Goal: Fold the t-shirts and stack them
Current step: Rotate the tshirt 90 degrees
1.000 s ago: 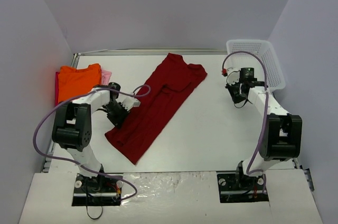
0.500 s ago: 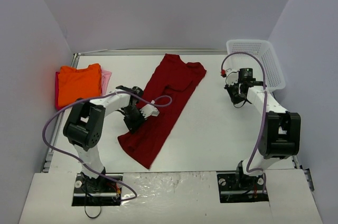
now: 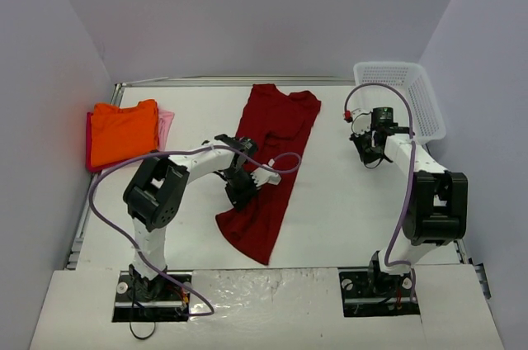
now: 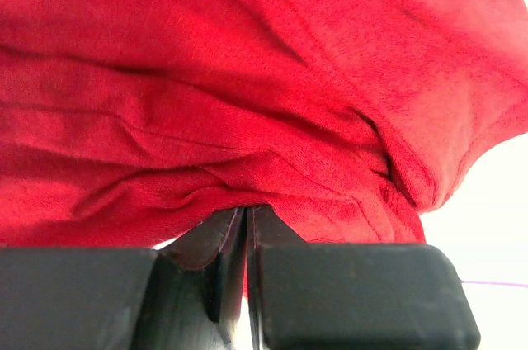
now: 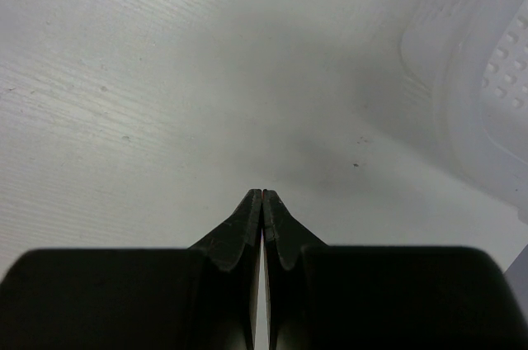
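**Dark red t-shirt pinched on the table; white basket at the far right corner**

A white plastic mesh basket is seen at the far right corner of the table. In the top view only its own mesh walls and floor can be made out. In the right wrist view a corner of its rim is shown at the right edge. None of the t-shirts is held by it.

The dark red t-shirt is spread as a long, narrow strip across the middle of the table, its collar end towards the far edge. A fold near its left edge is pinched by the left gripper. In the left wrist view the fingers are shown drawn almost together, with bunched red cloth caught at their tips.

The orange t-shirt is laid folded at the far left of the table, on top of the pale pink t-shirt, of which only a strip is exposed along the right side.

The right gripper is held over bare table just beside the basket, its fingers pressed fully together with nothing between them.
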